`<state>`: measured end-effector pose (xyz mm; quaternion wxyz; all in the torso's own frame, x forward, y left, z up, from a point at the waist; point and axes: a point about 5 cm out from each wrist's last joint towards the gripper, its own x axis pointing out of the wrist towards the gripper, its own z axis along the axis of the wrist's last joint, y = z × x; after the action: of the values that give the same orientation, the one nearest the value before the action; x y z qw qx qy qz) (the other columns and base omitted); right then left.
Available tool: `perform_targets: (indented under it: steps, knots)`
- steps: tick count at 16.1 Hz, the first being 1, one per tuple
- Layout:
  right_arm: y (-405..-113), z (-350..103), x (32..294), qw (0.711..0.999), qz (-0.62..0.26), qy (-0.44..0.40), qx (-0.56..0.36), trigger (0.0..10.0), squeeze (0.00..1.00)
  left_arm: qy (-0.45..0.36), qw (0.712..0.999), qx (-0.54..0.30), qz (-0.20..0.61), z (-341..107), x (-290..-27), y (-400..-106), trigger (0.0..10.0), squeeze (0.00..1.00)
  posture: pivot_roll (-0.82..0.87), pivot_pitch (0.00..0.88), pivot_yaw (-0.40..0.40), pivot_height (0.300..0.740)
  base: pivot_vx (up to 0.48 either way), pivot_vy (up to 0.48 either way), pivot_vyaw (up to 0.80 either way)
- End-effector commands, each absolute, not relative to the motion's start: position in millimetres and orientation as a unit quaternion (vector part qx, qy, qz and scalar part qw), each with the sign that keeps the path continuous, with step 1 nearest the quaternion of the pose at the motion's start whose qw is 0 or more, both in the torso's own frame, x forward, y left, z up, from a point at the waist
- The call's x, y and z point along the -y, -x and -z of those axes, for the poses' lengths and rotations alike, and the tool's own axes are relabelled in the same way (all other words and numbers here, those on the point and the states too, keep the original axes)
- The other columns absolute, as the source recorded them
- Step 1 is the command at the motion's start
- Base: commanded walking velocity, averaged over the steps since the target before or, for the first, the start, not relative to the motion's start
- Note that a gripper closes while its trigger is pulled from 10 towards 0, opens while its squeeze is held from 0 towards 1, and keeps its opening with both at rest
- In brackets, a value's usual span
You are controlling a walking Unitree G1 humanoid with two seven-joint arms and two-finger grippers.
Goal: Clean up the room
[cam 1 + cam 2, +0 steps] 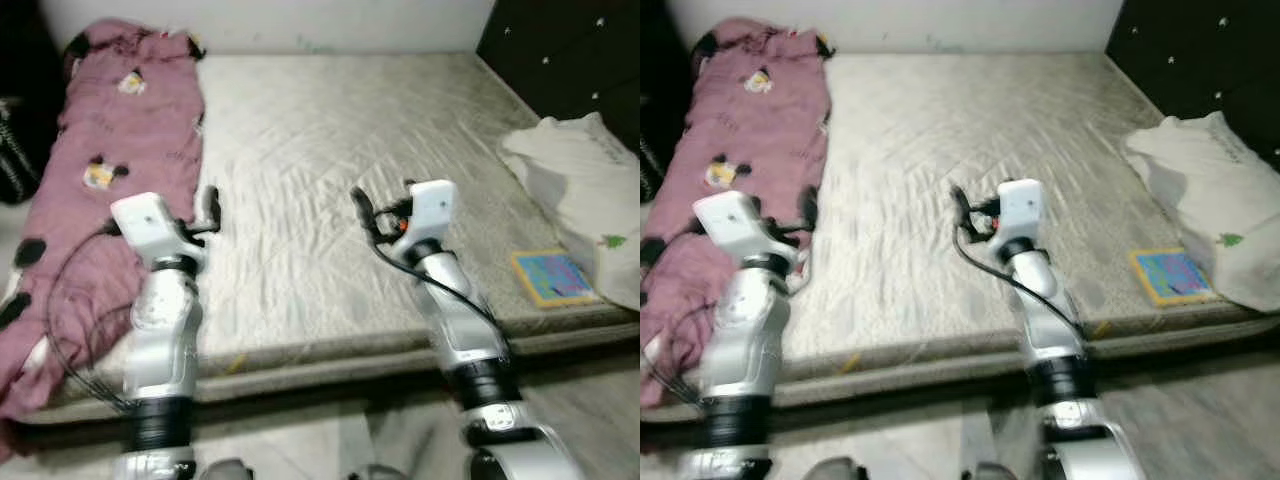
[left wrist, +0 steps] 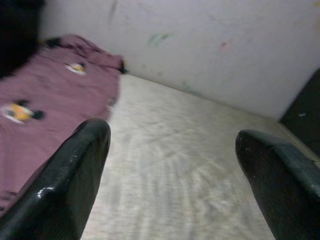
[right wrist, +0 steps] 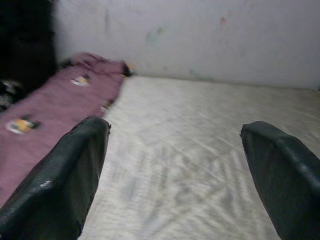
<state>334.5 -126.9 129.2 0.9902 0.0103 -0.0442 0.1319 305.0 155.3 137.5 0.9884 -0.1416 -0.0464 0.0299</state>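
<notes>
Both claws, left claw [image 2: 170, 170] and right claw [image 3: 175, 175], wide apart, empty, above mattress [image 1: 330, 170].

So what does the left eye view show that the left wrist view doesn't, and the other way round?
In the left eye view alone: both silver arms held out over the bed, the left gripper and right gripper, a colourful book near the mattress's right front corner, and a white bag beside it. In the left wrist view alone: a close look between the left gripper's two black fingers, wide apart with nothing between them, and faint marks on the white wall. Both share the bare mattress and the pink patterned blanket along its left side.
</notes>
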Motion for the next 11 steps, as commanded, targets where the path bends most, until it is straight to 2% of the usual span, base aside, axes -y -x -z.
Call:
perform_targets:
  steps: [1, 7, 11]
  knots:
    - [-336.5, -134.4, 123.8, 0.990, -0.132, -0.015, 0.052, 10.0, 0.00, 0.133, 0.989, 0.054, -0.034, -141.1, -160.9, -304.5, 10.0, 0.00, 0.03, 0.000, -0.051, 0.740, 0.352, 0.000, 0.00]
    - [-336.5, -132.9, 124.6, 0.990, -0.130, -0.018, 0.049, 10.0, 0.00, 0.126, 0.990, 0.037, -0.043, -137.4, -161.8, -306.2, 10.0, 0.00, 0.04, 0.000, -0.049, 0.740, 0.000, 0.000, 0.00]
    - [-336.7, -132.4, 124.3, 0.990, -0.130, -0.017, 0.046, 10.0, 0.00, 0.128, 0.990, 0.038, -0.038, -137.9, -160.9, -306.2, 10.0, 0.00, 0.04, 0.000, -0.049, 0.740, 0.000, 0.409, 0.00]
